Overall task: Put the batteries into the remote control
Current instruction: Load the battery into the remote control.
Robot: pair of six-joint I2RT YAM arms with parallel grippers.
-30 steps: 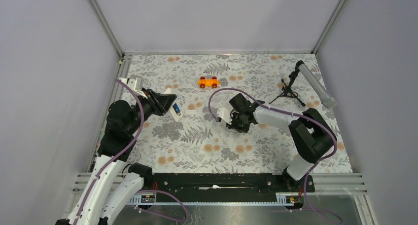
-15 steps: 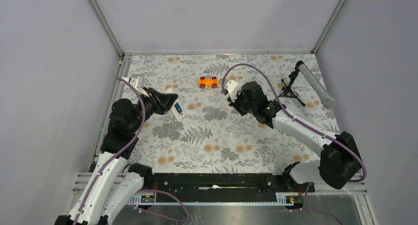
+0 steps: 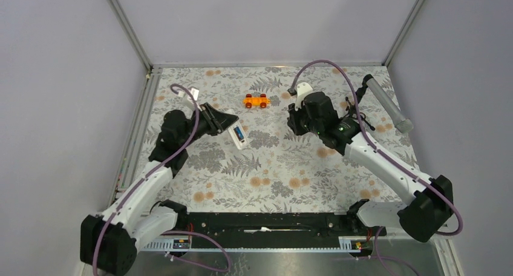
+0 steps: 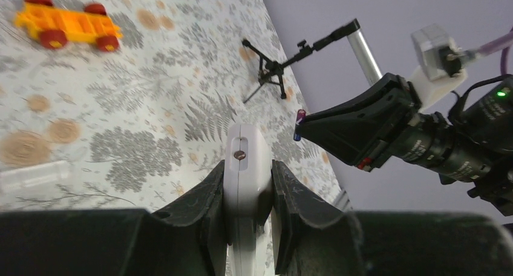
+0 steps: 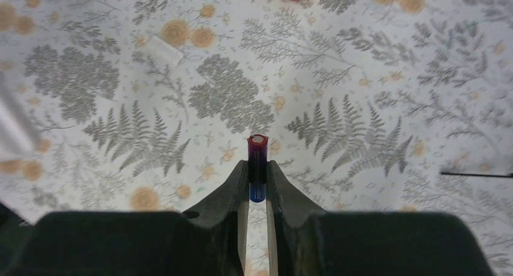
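Observation:
My left gripper [image 3: 227, 123] is shut on the white remote control [image 3: 238, 134] and holds it above the mat at the left. A blue battery shows in its bay in the top view. In the left wrist view the remote [image 4: 245, 161] stands edge-on between my fingers [image 4: 205, 194]. My right gripper [image 3: 292, 121] is shut on a battery [image 5: 257, 167], blue-purple with a red tip, held in the air to the right of the remote. The battery's tip also shows in the left wrist view [image 4: 299, 123], at the front of the right gripper [image 4: 363, 131].
An orange toy car [image 3: 256, 100] sits at the back middle. A grey tube on a black tripod [image 3: 387, 103] stands at the back right. A small translucent white piece [image 5: 164, 51] lies on the floral mat, also in the left wrist view [image 4: 33, 174].
My left arm has swung right with the remote towards the middle. My right arm has risen from the mat and moved back, holding the battery.

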